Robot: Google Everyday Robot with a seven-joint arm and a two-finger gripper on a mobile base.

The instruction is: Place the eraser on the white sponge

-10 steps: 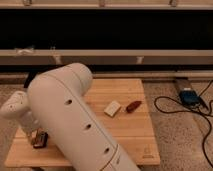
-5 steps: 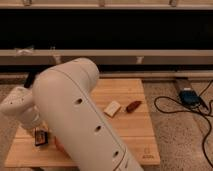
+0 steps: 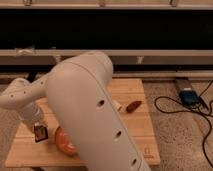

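Note:
My gripper (image 3: 40,133) is low over the left part of the wooden table (image 3: 135,135), at the end of the white wrist (image 3: 22,102). A small dark bar with an orange-brown edge, the eraser (image 3: 41,135), shows right at the gripper; it is held. The white sponge (image 3: 118,105) lies mid-table, mostly hidden behind my big white arm (image 3: 90,115). The arm fills the middle of the view. An orange plate (image 3: 63,142) peeks out just right of the gripper.
A reddish-brown oval object (image 3: 134,106) lies just right of the sponge. On the speckled floor to the right are a blue device (image 3: 189,96) and black cables (image 3: 172,109). A dark wall with a rail runs behind the table.
My arm's large white link has swung to the right and now covers most of the sponge, which showed whole before. The gripper has risen a little at the left of the table.

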